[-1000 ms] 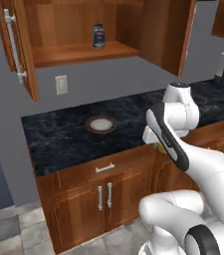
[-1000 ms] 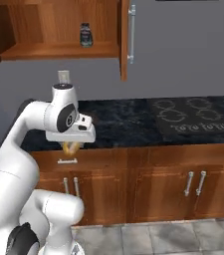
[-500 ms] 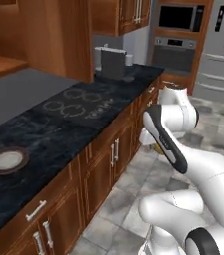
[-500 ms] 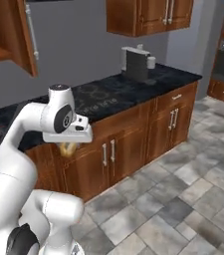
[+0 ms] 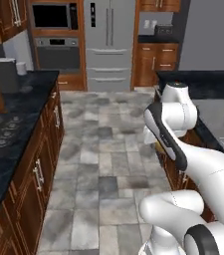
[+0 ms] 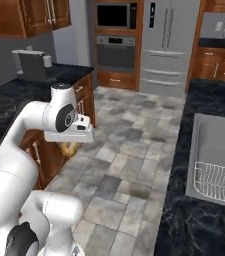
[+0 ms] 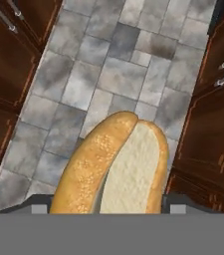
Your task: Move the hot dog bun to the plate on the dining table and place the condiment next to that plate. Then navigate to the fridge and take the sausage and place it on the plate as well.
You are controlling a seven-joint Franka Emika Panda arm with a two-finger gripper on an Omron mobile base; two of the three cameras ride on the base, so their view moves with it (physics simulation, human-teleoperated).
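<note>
The hot dog bun (image 7: 116, 167) sits at the bottom centre of the hand view, golden crust on its left, pale split face on its right, held in the hand (image 7: 108, 206), whose jaws stand wide about it. In the right base view the bun shows as a tan end under the hand (image 6: 70, 147) at centre left; in the left base view a sliver of it hangs below the wrist near centre right. Under it lies a grey stone-tiled floor (image 7: 118, 69), with reddish wood cabinet fronts (image 7: 210, 129) along both side edges of the hand view.

Farther out, at the right of the right base view, the dining table (image 6: 194, 225) shows its black marbled worktop and its steel sink (image 6: 215, 150) with a wire rack (image 6: 219, 182) in it. At the upper left of that view a dark worktop (image 6: 14, 97) carries a grey coffee machine.

Farthest, at the top centre of the left base view, stands the fridge (image 5: 108, 45), with a black panel on its door; beside it, a built-in oven (image 5: 57, 52) under a microwave (image 5: 54, 16). No writing can be read anywhere.
</note>
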